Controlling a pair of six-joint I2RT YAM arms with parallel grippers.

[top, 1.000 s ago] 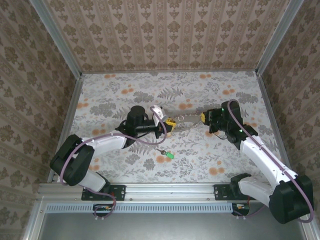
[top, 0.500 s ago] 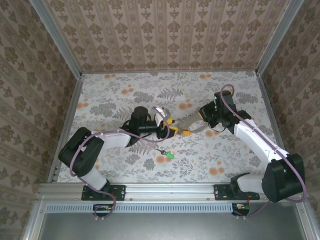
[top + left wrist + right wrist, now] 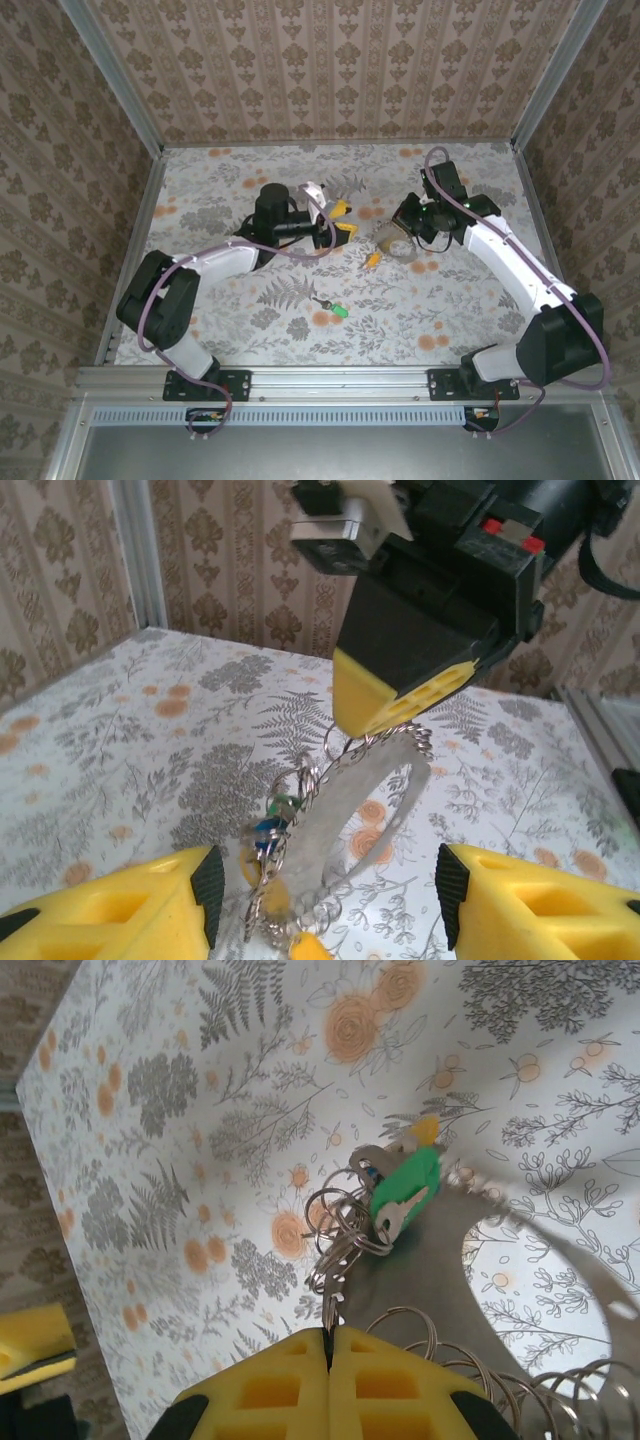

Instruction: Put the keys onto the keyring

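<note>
gripping the keyring point(image 3: 405, 795) from above, the right gripper point(image 3: 328, 1346) dangles it with a green key point(image 3: 405, 1192); the left gripper point(image 3: 325, 890), released, faces it nearby.

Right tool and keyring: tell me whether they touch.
Touching. Right wrist view: the right tool is shut on a thin wire of the keyring.

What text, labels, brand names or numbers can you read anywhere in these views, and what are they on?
None can be read.
green key on the rings: any stamp on its blade is too blurred to read.
right gripper: red tabs on its housing, no lettering legible.
keyring: blurred, no tag seen.
table cover and walls: floral pattern, no words.
</note>
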